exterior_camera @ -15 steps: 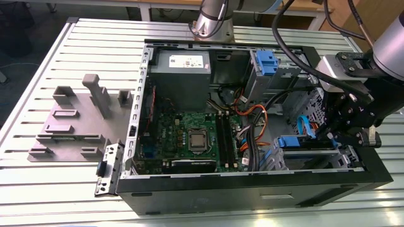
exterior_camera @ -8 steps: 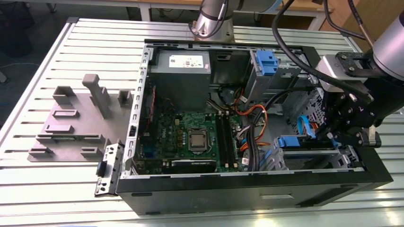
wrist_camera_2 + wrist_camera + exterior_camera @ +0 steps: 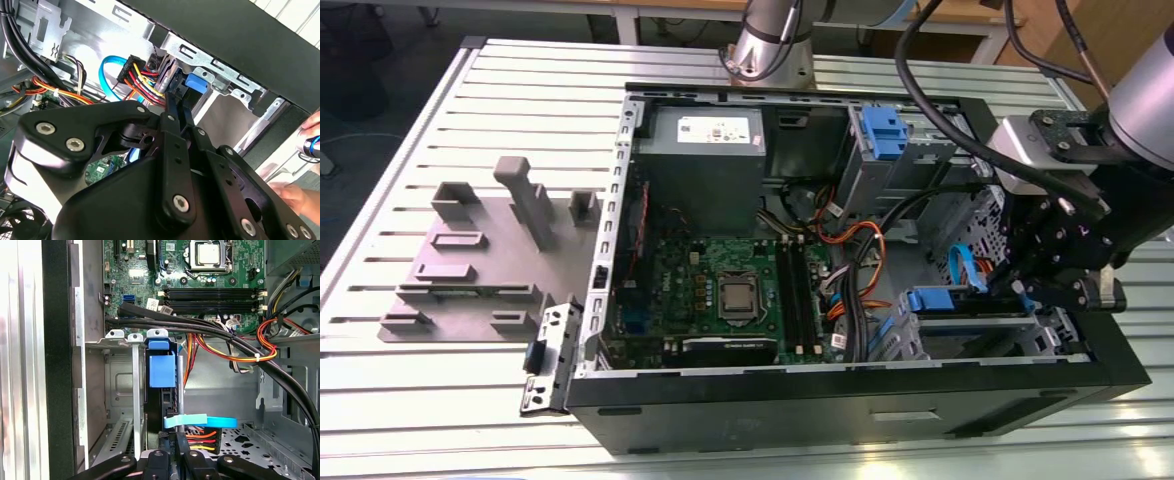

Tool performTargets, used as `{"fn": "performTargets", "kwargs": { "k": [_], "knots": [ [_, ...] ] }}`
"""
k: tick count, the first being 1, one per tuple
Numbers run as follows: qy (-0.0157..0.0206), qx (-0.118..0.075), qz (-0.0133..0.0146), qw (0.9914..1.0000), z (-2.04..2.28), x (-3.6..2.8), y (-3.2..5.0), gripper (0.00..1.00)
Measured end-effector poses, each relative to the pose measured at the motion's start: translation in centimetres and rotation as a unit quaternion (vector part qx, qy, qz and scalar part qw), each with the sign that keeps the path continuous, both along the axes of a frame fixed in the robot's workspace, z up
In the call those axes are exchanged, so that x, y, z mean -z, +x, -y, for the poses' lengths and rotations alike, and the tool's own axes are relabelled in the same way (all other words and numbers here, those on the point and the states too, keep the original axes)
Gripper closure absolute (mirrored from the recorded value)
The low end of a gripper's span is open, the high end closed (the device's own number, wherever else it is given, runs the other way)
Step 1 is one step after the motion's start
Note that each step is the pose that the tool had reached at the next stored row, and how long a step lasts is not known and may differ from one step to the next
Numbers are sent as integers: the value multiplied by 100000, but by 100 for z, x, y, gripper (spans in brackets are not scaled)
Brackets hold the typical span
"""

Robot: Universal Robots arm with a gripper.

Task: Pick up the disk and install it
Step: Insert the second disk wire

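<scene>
An open computer case point(image 3: 854, 400) lies on a slatted metal counter point(image 3: 400, 400). The black pincer point(image 3: 1041, 285) reaches into the drive bay at the case's corner on the exterior view's right. The disk point(image 3: 162, 370), seen edge-on with its blue carrier tab, stands upright in a slot of the grey drive cage point(image 3: 117, 385), just beside the motherboard point(image 3: 720, 290). In the first wrist view the pincer's fingertips point(image 3: 172, 440) sit pressed close together at the disk's rear edge, by the power connector's coloured wires point(image 3: 200, 437); whether they pinch it cannot be told.
</scene>
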State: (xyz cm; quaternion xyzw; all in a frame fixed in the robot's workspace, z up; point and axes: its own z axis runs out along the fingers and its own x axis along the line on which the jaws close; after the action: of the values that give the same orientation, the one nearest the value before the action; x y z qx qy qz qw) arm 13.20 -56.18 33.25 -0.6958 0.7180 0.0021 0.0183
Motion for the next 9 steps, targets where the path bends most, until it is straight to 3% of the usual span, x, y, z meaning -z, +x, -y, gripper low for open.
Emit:
{"fn": "performTargets", "kwargs": {
  "k": [9],
  "knots": [
    [-9,-2,0,100000,-1,-10,0,83]
  ]
}}
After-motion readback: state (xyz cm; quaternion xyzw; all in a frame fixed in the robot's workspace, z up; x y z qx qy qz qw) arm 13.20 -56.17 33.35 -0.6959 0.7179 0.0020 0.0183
